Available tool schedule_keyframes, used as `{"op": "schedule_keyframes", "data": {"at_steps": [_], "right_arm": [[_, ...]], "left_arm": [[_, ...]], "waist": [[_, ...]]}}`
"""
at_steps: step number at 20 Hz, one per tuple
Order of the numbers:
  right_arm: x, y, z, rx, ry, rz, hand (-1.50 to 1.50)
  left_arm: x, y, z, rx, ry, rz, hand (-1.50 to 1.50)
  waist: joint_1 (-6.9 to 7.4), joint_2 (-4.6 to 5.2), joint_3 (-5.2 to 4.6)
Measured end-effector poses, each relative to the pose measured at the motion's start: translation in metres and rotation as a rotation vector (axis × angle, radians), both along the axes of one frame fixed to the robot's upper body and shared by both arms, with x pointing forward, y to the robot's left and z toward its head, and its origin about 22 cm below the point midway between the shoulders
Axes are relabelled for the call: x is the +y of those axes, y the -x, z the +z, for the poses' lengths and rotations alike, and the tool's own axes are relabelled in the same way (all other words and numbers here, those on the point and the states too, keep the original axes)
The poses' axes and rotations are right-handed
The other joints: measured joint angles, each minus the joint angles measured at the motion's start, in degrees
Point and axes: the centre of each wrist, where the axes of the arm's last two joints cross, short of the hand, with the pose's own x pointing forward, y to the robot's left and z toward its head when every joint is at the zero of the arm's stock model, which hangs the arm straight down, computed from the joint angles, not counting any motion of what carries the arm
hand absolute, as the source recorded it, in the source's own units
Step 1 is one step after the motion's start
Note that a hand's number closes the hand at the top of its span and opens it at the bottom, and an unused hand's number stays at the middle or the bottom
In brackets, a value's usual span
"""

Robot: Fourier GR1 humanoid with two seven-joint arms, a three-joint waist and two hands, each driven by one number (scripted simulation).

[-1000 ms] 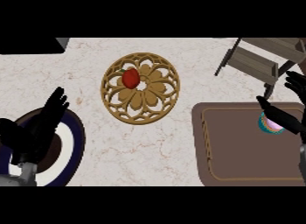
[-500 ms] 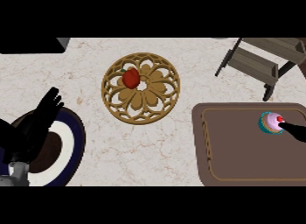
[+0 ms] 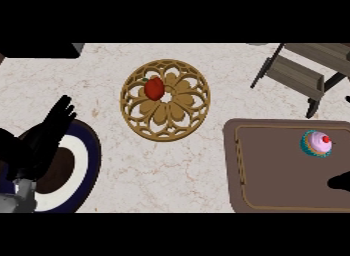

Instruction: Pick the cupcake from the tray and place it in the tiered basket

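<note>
Since half a second ago the right hand (image 3: 349, 181) has slid toward the frame's right edge, uncovering the cupcake (image 3: 317, 144), which sits upright on the tray (image 3: 274, 175) near its far right corner. Only dark tips of that hand show, just below and right of the cupcake (whether its fingers are curled I cannot tell). It is about as near as the left hand (image 3: 36, 142), resting open and empty. Beyond stands the tiered basket (image 3: 307, 70). No readable writing anywhere
</note>
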Motion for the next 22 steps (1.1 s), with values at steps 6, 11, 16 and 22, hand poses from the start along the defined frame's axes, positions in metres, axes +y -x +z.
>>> {"op": "schedule_keyframes", "data": {"at_steps": [6,11,16,22], "right_arm": [[0.033,-0.009,0.006,0.044,0.017,-0.049,-1.5],[0.036,-0.024,-0.014,0.075,0.029,-0.099,-1.5],[0.032,-0.029,-0.044,0.113,0.054,-0.152,-1.5],[0.026,-0.038,-0.077,0.109,0.101,-0.186,-1.5]], "left_arm": [[-0.003,-0.001,-0.006,0.0,0.0,0.0,0.0],[0.0,-0.003,-0.01,0.0,-0.001,-0.003,0.0],[-0.002,0.0,-0.01,0.004,0.001,-0.002,0.0],[-0.004,-0.001,-0.006,0.003,0.002,-0.001,0.0]], "waist": [[0.22,0.07,0.19],[0.19,0.11,0.26],[0.06,0.08,0.31],[0.0,0.08,0.33]]}}
